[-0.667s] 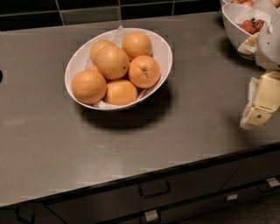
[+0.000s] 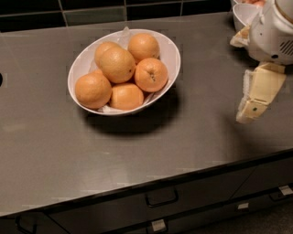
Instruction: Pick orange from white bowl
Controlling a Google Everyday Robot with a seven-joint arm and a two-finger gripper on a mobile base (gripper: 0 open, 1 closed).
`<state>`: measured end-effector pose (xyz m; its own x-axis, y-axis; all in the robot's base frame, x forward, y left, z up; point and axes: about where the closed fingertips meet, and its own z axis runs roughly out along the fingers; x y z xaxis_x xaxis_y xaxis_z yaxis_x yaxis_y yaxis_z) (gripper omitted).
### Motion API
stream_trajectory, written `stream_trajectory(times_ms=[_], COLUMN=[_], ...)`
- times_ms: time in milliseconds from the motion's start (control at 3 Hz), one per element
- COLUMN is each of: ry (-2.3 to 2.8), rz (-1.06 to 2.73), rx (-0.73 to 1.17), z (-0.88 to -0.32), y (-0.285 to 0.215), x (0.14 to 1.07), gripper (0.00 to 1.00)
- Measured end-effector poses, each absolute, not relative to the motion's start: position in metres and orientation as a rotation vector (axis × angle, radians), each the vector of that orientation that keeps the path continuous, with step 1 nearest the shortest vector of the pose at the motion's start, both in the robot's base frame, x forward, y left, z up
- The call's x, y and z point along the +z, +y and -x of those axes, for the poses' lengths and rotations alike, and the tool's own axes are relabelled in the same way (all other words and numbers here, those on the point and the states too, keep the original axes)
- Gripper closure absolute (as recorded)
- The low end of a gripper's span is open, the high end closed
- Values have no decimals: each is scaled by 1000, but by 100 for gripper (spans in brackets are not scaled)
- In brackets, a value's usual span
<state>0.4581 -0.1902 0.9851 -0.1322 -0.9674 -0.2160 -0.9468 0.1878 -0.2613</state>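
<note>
The white bowl (image 2: 170, 55), a wide, shallow oval with a paper lining, sits on the grey counter left of centre. It holds several oranges (image 2: 150, 74) piled together. My gripper (image 2: 239, 80) is at the right edge of the view, above the counter and well to the right of the bowl. One cream finger (image 2: 258, 91) hangs down and to the left. The other shows behind the white wrist (image 2: 274, 32). The jaws stand apart with nothing between them.
A deeper round white bowl (image 2: 245, 13) stands at the back right corner, partly hidden by the wrist. The counter's front edge runs below, with drawer handles (image 2: 161, 199) under it. A dark tiled wall (image 2: 91, 13) backs the counter.
The gripper has moved left and a little up, further into view and closer to the bowl. The bowl and the oranges have not moved.
</note>
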Motion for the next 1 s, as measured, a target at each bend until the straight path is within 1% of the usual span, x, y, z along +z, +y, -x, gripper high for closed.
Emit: stream_trajectory(times_ms=[333,667,1000], ry=[2053,1930,1930], rz=[1874,1960,1959], rx=[-66,44,43], z=[-473,-485,-486], y=[-170,-148,-148], x=[991,990,990], gripper=[0,0,0])
